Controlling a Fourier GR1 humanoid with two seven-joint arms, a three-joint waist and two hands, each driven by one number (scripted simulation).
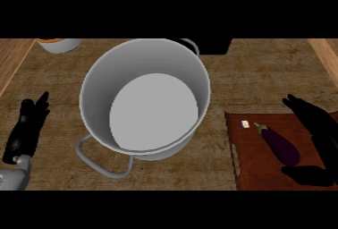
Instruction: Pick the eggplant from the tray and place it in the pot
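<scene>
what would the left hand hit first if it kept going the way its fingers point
Probably the white bowl at the top left: the black left hand points up the view, left of the large grey metal pot; only bare brown counter lies between, though depth is unclear.

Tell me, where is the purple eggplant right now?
In the head view the eggplant lies on the brown tray at the right, just right of the big grey pot, with the right hand open around it.

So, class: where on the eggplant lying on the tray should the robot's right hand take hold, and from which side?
Grip the eggplant around its thick purple middle, from above. It lies flat on the tray, stem end pointing away from the robot, and the open right hand already brackets it, so fingers and thumb can probably close across its width.
</scene>
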